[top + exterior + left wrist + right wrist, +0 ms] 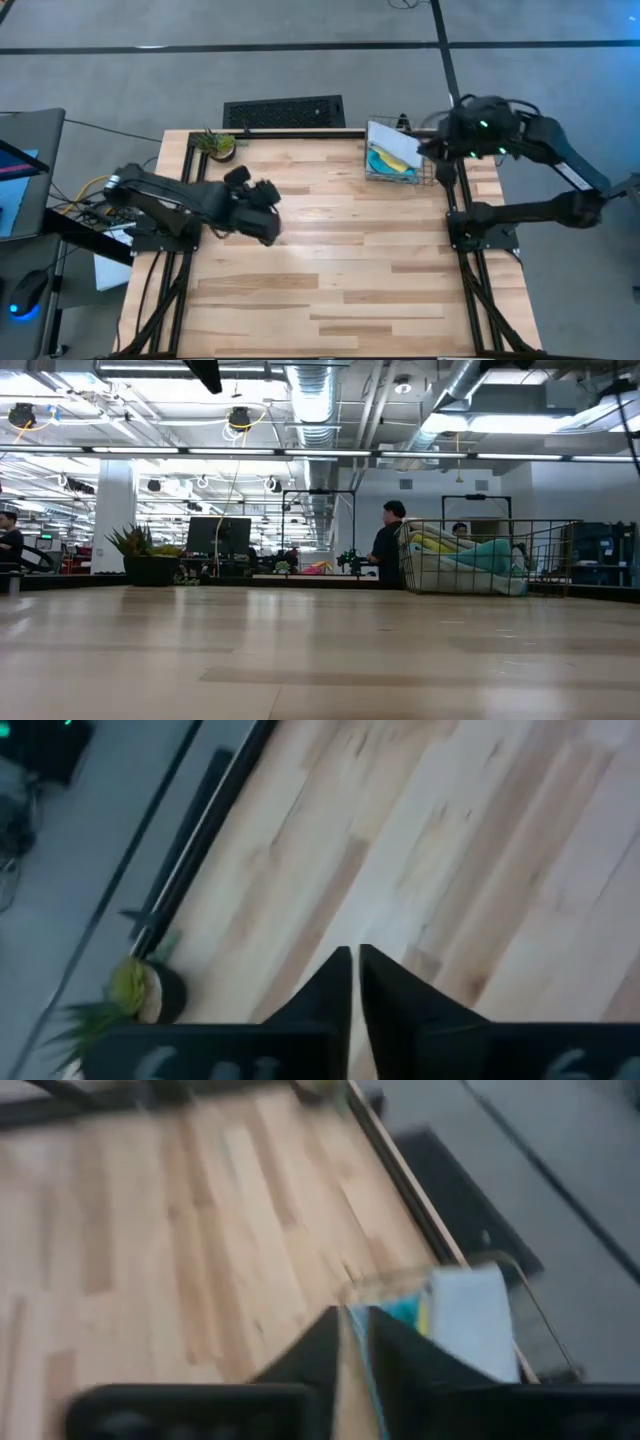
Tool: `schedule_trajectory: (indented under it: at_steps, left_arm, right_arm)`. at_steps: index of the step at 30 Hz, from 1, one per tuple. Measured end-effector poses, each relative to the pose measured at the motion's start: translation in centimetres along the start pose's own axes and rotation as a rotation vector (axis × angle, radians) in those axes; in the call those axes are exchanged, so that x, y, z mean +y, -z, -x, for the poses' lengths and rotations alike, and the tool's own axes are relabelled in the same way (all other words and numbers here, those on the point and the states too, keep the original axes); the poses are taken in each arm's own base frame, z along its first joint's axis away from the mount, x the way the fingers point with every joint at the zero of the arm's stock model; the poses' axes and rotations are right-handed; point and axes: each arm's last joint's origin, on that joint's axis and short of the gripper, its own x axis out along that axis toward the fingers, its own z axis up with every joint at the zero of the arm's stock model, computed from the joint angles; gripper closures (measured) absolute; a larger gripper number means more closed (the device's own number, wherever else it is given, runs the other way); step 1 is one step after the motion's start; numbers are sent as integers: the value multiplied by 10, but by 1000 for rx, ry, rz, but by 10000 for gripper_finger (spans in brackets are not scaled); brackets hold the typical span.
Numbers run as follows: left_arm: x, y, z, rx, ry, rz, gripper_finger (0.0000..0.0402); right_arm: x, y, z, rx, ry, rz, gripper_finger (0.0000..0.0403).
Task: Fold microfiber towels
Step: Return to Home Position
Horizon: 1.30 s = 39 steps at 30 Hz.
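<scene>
The microfiber towels lie stacked in a wire mesh basket [403, 176] at the table's far right. A pale blue towel [392, 143] is on top, with a cyan one [386, 162] and a yellow edge [381, 169] beneath it. The low view shows the pile [470, 555] inside the basket [560, 555]. My right gripper [425, 148] hovers above the basket's right side. Its fingers [352, 1320] are open only a narrow gap and hold nothing. My left gripper [270, 232] hangs shut and empty above the bare table at centre left [355, 960].
A small potted plant [218, 145] stands at the far left corner of the table. A black grille [283, 111] lies on the floor beyond the far edge. The wooden table top [340, 270] is bare in the middle and near side. People [388, 545] stand in the room behind.
</scene>
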Motion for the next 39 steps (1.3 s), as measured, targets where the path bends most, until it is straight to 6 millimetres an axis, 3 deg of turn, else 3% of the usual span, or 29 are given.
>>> schedule_trajectory:
  at_steps: [3,11,20,32,39]
  left_arm:
    - [14,10,7,-82,74,25,394]
    - [44,45,3,-373,398,154,400]
    - [66,94,-29,-638,523,260,401]
    - [75,145,-72,-686,473,338,401]
    - [76,171,-89,-765,514,391,401]
  right_arm:
    - [12,10,10,-123,-45,29,386]
    - [32,55,16,-347,-200,-64,395]
    - [46,111,-12,-617,-385,-140,398]
    - [51,169,-51,-718,-443,-195,397]
    - [54,192,-75,-669,-444,-242,396]
